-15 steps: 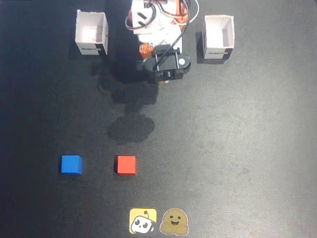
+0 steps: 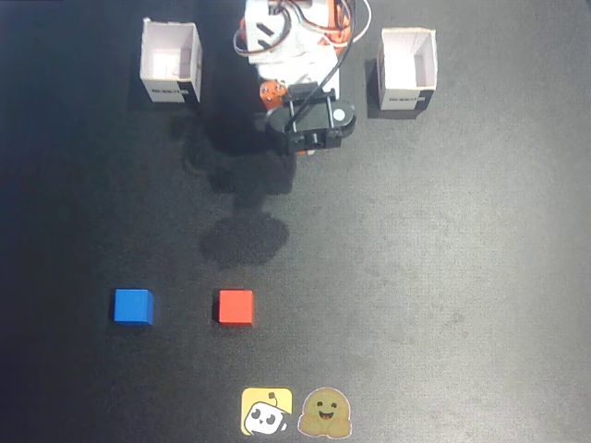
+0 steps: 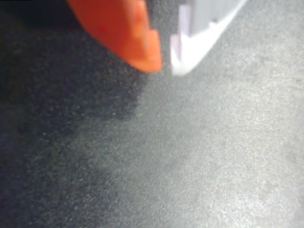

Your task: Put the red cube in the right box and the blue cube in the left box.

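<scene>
The red cube (image 2: 235,306) sits on the dark mat in the fixed view, low and left of centre. The blue cube (image 2: 133,305) lies a short way to its left. Two white open-topped boxes stand at the top, the left box (image 2: 171,90) and the right box (image 2: 406,100). Between them the arm (image 2: 309,120) is folded back near its base, far from both cubes. In the wrist view my gripper (image 3: 166,66) has its orange finger (image 3: 128,33) and white finger (image 3: 199,28) nearly tip to tip, shut on nothing, above bare mat.
Two stickers lie at the mat's bottom edge in the fixed view, a yellow one (image 2: 267,411) and a brown one (image 2: 325,413). The arm's shadow (image 2: 245,238) falls on the mat between the base and the cubes.
The arm's wrist has not moved in the fixed view. Both cubes and both boxes stay where they were.
</scene>
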`<state>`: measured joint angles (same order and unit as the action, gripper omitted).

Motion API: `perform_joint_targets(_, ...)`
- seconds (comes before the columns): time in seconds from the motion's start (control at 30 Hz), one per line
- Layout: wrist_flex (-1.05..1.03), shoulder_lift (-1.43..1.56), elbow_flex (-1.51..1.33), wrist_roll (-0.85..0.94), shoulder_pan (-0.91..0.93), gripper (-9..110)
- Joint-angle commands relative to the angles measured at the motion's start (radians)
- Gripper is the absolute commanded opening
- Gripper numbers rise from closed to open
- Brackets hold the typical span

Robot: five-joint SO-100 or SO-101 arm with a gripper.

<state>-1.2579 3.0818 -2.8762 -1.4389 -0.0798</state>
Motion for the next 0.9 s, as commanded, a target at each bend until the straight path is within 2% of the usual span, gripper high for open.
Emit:
perform_joint_targets(0.0, -0.003, 0.011, 0.003, -0.009, -0.006, 0)
perform_joint_targets(0.87, -0.003, 0.011, 0.003, -0.003, 0.003, 0)
